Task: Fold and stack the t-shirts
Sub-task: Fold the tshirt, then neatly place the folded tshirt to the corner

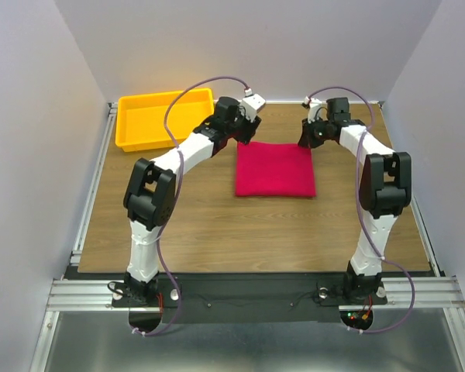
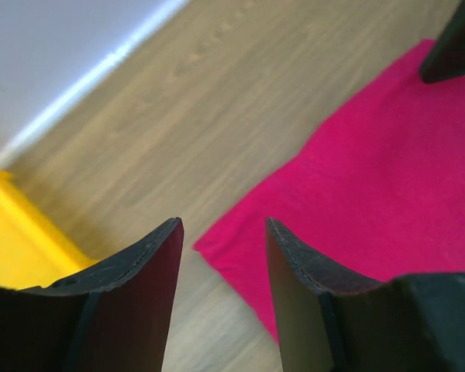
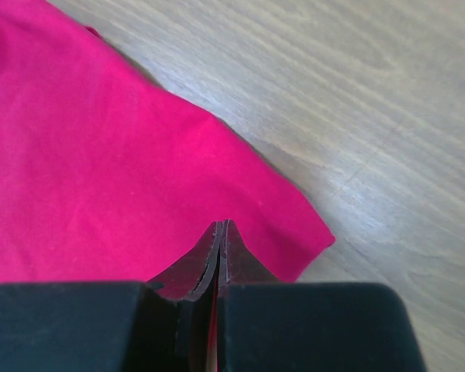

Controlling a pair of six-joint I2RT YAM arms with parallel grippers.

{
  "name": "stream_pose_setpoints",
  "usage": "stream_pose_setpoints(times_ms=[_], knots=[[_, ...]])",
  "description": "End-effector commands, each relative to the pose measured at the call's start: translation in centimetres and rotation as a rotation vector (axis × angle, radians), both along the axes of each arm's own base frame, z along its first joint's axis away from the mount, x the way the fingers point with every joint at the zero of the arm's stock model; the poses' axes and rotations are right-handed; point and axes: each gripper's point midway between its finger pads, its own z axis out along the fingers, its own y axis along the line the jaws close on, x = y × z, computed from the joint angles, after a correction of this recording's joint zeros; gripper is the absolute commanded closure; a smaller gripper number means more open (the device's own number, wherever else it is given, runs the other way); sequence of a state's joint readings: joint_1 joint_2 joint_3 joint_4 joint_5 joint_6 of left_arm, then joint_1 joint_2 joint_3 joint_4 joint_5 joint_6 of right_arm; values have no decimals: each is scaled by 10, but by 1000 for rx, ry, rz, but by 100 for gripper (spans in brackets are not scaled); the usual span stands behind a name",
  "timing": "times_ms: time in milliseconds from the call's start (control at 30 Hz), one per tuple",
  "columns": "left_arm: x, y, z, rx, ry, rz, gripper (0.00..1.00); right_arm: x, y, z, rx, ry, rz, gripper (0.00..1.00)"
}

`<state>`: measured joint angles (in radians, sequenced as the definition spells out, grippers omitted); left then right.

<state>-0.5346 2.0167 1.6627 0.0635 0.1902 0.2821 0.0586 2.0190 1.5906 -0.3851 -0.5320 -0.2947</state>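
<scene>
One crimson-pink t-shirt point(image 1: 275, 169) lies folded as a neat flat rectangle in the middle of the wooden table. My left gripper point(image 1: 244, 138) is open, just above the shirt's far left corner; in the left wrist view point(image 2: 221, 229) that corner of the shirt point(image 2: 372, 170) shows between and beyond the fingers, with nothing held. My right gripper point(image 1: 304, 142) is at the far right corner. In the right wrist view point(image 3: 221, 225) its fingers are pressed together over the shirt point(image 3: 85, 155), which lies flat beneath them. No other shirt is in view.
A yellow plastic tray point(image 1: 124, 124) stands at the table's far left corner, close behind my left arm; its edge shows in the left wrist view point(image 2: 15, 240). White walls enclose the table at the back and sides. Bare wood point(image 1: 256, 232) lies between the shirt and the arm bases.
</scene>
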Motion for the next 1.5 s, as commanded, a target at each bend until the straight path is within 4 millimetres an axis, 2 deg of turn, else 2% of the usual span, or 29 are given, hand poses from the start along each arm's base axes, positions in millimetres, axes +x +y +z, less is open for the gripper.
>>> stream_pose_setpoints(times_ms=[0, 167, 367, 433, 533, 967, 1033, 1067, 1100, 1133, 1167, 1200, 1233, 1267, 1300, 1333, 1367, 1467], knots=[[-10, -20, -40, -61, 178, -51, 43, 11, -5, -4, -9, 24, -30, 99], [5, -20, -81, -48, 275, 15, 44, 29, -22, -25, -74, 59, -155, 99], [26, 6, -120, -25, 353, 157, 47, 33, -34, -42, -123, 80, -208, 99], [33, 19, -124, -24, 353, 209, 47, 33, -36, -44, -127, 84, -216, 99], [39, 28, -124, -59, 360, 240, 47, 34, -39, -48, -141, 89, -230, 99], [47, 31, -129, -96, 381, 273, 46, 38, -51, -61, -196, 100, -276, 99], [48, 31, -125, -96, 371, 276, 46, 42, -51, -55, -195, 86, -278, 99], [50, 32, -115, -100, 351, 271, 46, 43, -51, -51, -193, 77, -277, 99], [47, 33, -113, -98, 346, 267, 46, 45, -50, -40, -187, 54, -276, 99], [49, 32, -104, -113, 319, 260, 46, 46, -49, -32, -183, 38, -272, 99], [49, 32, -82, -130, 279, 251, 46, 47, -48, -12, -172, 3, -271, 98], [46, 33, -79, -130, 276, 248, 46, 48, -48, -2, -167, -16, -269, 94], [48, 32, -51, -166, 221, 236, 46, 49, -46, 8, -157, -35, -267, 93], [47, 31, -53, -167, 221, 235, 46, 49, -46, 17, -151, -52, -266, 90], [46, 33, -30, -187, 185, 230, 46, 47, -46, 23, -150, -62, -264, 85], [43, 33, -24, -195, 174, 229, 46, 46, -45, 41, -143, -96, -265, 83], [41, 36, -3, -212, 142, 230, 45, 44, -45, 47, -138, -103, -261, 82], [34, 44, 16, -223, 106, 249, 45, 33, -41, 63, -122, -123, -242, 81]])
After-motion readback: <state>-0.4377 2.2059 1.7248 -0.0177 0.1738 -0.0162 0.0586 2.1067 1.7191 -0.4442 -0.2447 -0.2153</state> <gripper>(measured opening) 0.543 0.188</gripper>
